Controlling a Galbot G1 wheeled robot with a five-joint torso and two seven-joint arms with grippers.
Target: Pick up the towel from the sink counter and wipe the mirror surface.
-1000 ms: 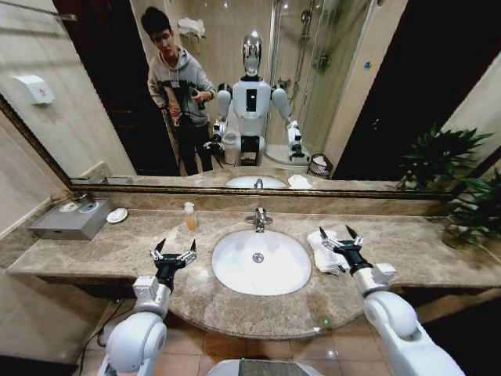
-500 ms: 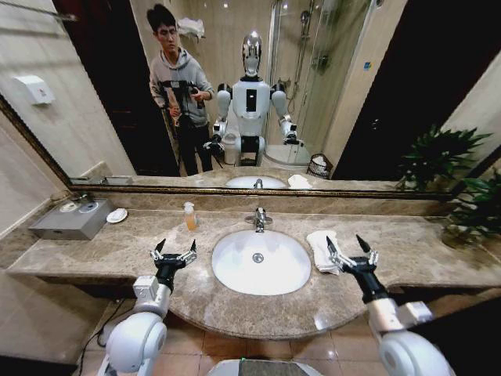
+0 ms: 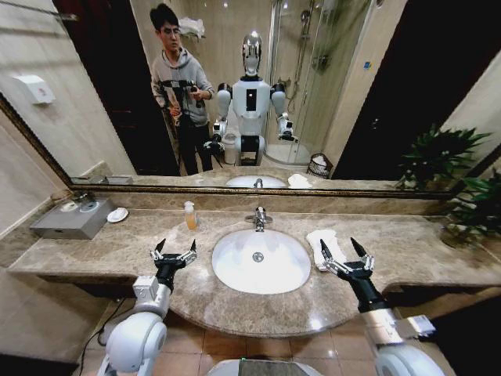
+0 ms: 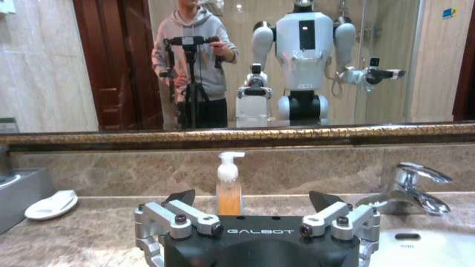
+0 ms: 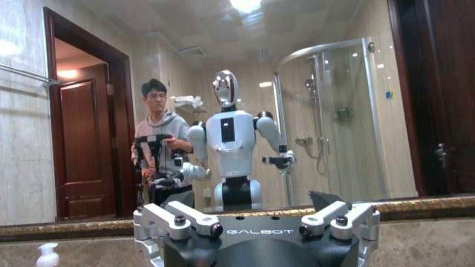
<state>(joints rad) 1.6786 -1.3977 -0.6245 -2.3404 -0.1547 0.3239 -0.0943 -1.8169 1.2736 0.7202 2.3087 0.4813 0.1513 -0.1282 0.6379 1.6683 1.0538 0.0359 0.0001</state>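
Up front, head view: right gripper (image 3: 345, 257) raised above the sink counter (image 3: 102, 254), fingers spread wide and empty, fingertips just over the near edge of the towel (image 3: 325, 242). Towel white, lying flat on the marble right of the oval basin (image 3: 261, 262), apart from the chrome faucet (image 3: 259, 218) at the basin's back. Left gripper (image 3: 174, 252) hanging over the counter left of the basin, fingers likewise spread, gripping nothing. Soap bottle (image 3: 190, 216) upright near the back wall, left of the faucet; small white dish (image 3: 117, 215) farther left, beside a grey box (image 3: 72, 218). Mirror surface (image 3: 344, 102) running along the wall behind, thin dark frame at its base. Plant (image 3: 473, 210) at the counter's far right.

Next, left wrist view: left gripper (image 4: 255, 203) with both fingers apart, nothing between them, pointed at the back wall. Soap bottle (image 4: 229, 185) straight ahead between the fingertips but well beyond them. Faucet (image 4: 409, 187), white dish (image 4: 49, 204) and mirror surface (image 4: 111, 61) also seen.

Lastly, right wrist view: right gripper (image 5: 255, 207) open and empty, tilted upward toward the mirror surface (image 5: 334, 111). Soap bottle (image 5: 48, 255) low in one corner.
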